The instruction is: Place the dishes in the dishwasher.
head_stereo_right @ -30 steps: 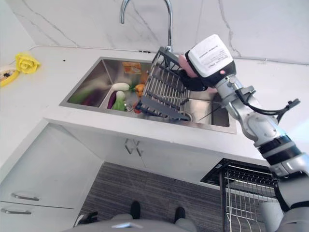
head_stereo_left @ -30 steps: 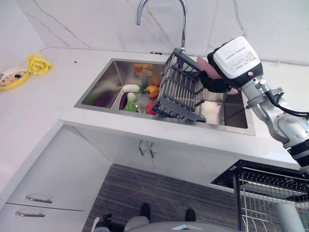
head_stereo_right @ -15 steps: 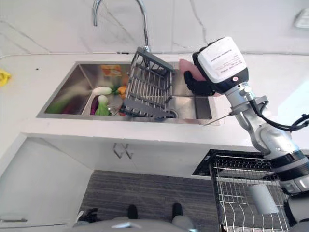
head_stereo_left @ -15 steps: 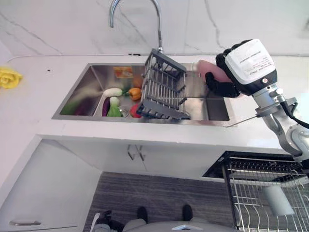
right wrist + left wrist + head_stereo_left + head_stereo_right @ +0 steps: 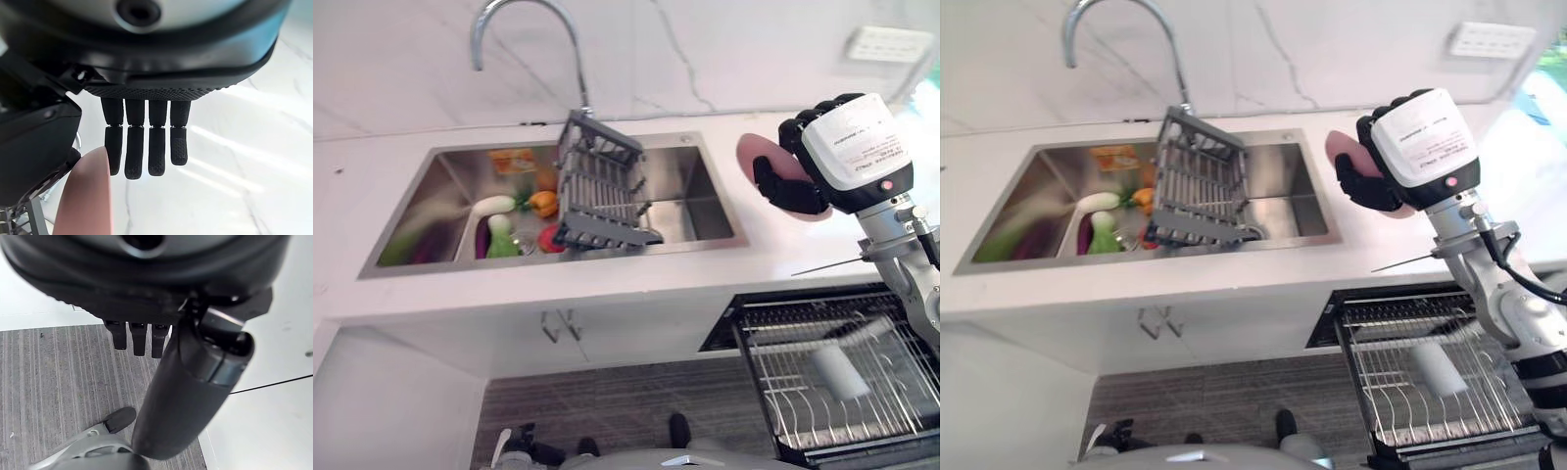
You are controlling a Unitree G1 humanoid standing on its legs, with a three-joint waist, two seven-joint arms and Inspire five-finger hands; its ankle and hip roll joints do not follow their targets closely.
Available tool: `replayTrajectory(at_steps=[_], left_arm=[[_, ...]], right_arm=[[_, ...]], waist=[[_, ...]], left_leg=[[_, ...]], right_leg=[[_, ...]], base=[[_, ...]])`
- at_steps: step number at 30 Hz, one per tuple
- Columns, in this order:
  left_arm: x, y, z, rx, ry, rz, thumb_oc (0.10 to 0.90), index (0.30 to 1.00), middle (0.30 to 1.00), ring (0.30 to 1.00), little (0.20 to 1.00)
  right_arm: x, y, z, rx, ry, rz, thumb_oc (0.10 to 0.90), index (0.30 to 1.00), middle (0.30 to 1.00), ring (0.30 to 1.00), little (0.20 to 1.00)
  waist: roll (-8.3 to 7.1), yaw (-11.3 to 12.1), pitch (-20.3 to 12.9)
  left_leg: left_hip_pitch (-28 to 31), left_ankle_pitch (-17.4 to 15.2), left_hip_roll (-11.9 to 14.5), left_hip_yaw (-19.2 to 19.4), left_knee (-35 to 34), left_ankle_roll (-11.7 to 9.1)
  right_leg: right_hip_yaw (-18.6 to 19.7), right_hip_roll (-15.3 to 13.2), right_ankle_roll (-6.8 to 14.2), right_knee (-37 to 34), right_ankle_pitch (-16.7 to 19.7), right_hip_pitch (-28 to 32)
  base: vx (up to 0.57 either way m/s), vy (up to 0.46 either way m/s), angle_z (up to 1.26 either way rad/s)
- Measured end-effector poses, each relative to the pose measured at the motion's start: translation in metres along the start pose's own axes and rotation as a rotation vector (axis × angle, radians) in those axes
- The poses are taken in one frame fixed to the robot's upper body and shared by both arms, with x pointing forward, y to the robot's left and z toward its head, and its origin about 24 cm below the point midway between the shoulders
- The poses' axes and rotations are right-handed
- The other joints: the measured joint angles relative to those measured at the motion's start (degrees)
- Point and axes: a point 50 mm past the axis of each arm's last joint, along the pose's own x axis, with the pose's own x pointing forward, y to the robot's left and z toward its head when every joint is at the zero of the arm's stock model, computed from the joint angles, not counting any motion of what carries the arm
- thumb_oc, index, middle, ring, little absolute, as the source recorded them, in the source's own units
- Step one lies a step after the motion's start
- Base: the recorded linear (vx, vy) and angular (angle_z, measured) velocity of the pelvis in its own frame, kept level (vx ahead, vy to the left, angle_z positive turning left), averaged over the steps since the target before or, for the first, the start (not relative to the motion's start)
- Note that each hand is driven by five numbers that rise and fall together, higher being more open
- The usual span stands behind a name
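My right hand (image 5: 791, 182) is shut on a pink plate (image 5: 750, 155), held on edge in the air over the counter just right of the sink (image 5: 445, 166). In the right wrist view the plate (image 5: 88, 196) stands between the thumb and the fingers (image 5: 146, 147). Below the hand, the dishwasher's wire rack (image 5: 773, 305) is pulled out at the lower right, with a pale cup (image 5: 837, 370) lying in it. My left hand (image 5: 134, 338) hangs low over the floor, fingers straight and empty.
A dark dish rack (image 5: 602, 191) leans in the sink under the tap (image 5: 524, 29). Toy vegetables (image 5: 499, 206) lie in the sink's left half. White cabinet fronts run under the counter, and grey floor lies before them.
My right hand has carried the pink plate rightwards, from behind the dark rack over the sink out past the sink's right edge. The camera has swung right, bringing more of the dishwasher rack into view.
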Motion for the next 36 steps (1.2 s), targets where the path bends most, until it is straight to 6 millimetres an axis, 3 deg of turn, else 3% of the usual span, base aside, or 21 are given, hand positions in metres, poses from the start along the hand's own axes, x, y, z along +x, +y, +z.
replayTrajectory(at_steps=[4,6,13,21,22,23,27,32,34,36], left_arm=[[0.0,0.0,0.003,0.01,-0.012,-0.008,0.8,0.9,0.9,0.9,0.9],[0.001,-0.001,0.009,0.015,-0.026,-0.009,0.8,0.9,0.9,0.9,0.9],[0.0,-0.001,0.004,0.017,-0.015,-0.016,0.8,0.9,0.9,0.9,0.9],[0.0,-0.002,0.004,0.037,-0.027,-0.031,0.8,0.9,0.9,0.9,0.9],[0.0,-0.002,0.004,0.048,-0.029,-0.033,0.8,0.9,0.9,0.9,0.9],[0.0,-0.002,0.004,0.048,-0.029,-0.033,0.8,0.9,0.9,0.9,0.9],[0.0,-0.003,0.012,0.056,-0.068,-0.04,0.8,0.9,0.9,0.9,0.9],[0.0,-0.006,0.051,0.056,-0.221,-0.045,0.8,0.9,0.9,0.9,0.9],[-0.003,-0.013,0.068,0.073,-0.294,-0.07,0.8,0.9,0.9,0.9,0.9],[-0.003,-0.016,0.06,0.064,-0.26,-0.075,0.8,0.9,0.9,0.9,0.9]], right_arm=[[-0.016,0.002,-0.008,-0.03,0.007,0.053,0.4,0.3,0.3,0.3,0.3],[-0.02,0.004,-0.009,-0.032,0.014,0.067,0.4,0.3,0.3,0.3,0.3],[-0.037,0.012,-0.007,-0.019,0.006,0.141,0.4,0.3,0.3,0.3,0.3],[-0.051,0.019,-0.004,-0.007,0.002,0.203,0.4,0.3,0.3,0.3,0.3],[-0.057,0.023,-0.003,-0.002,0.001,0.236,0.4,0.3,0.3,0.3,0.3],[-0.057,0.023,-0.003,-0.002,0.001,0.236,0.4,0.3,0.3,0.3,0.3],[-0.068,0.035,-0.013,-0.021,0.045,0.317,0.4,0.3,0.3,0.3,0.3],[-0.082,0.058,-0.035,-0.07,0.163,0.426,0.4,0.3,0.3,0.3,0.3],[-0.098,0.076,-0.046,-0.097,0.224,0.545,0.4,0.3,0.3,0.3,0.3],[-0.103,0.083,-0.036,-0.07,0.195,0.599,0.4,0.3,0.3,0.3,0.3]], waist=[[-0.27,-1.5,-0.3],[-0.44,-3.6,-0.3],[-0.69,-6.5,-0.5],[-0.26,-7.9,-0.4],[0.26,-8.0,-0.2],[0.26,-8.0,-0.2],[2.75,-7.8,1.4],[5.97,-5.7,6.7],[8.07,-4.7,9.2],[9.13,-4.5,10.0]], left_leg=[[1.0,-0.4,-0.2,2.9,0.0,0.3],[1.3,-0.6,-0.3,3.9,0.0,0.2],[1.9,-1.1,-0.6,9.7,0.0,0.3],[1.8,-1.4,-0.7,12.6,0.0,0.3],[1.3,-1.4,-0.9,12.8,0.0,0.6],[1.3,-1.4,-0.9,12.8,0.0,0.6],[-0.5,-0.8,-1.6,12.3,0.0,1.5],[-5.1,0.6,-3.7,11.8,0.0,2.9],[-7.1,0.9,-4.7,11.0,0.0,3.1],[-6.8,0.9,-4.6,10.7,0.0,2.9]], right_leg=[[2.7,0.1,0.5,0.1,0.6,-0.5],[3.8,0.5,0.6,0.0,0.8,-0.9],[9.2,0.9,1.7,0.1,2.2,-3.1],[11.0,0.8,2.2,0.0,2.5,-4.9],[11.0,0.6,3.1,0.0,3.1,-5.4],[11.0,0.6,3.1,0.0,3.1,-5.4],[10.7,-0.3,3.3,0.0,3.7,-6.9],[10.6,-2.3,4.1,0.2,5.3,-11.2],[10.1,-3.1,3.9,0.2,6.2,-12.9],[9.8,-3.0,3.6,0.1,6.2,-12.5]], base=[[0.01,0.032,-0.37],[0.0,0.027,-0.28],[-0.01,0.019,-0.42],[-0.01,0.02,-0.2],[-0.04,0.015,-0.1],[-0.06,0.023,-0.05],[-0.1,0.024,0.07],[-0.11,0.024,0.08],[0.0,0.0,0.2],[-0.04,0.042,0.09]])
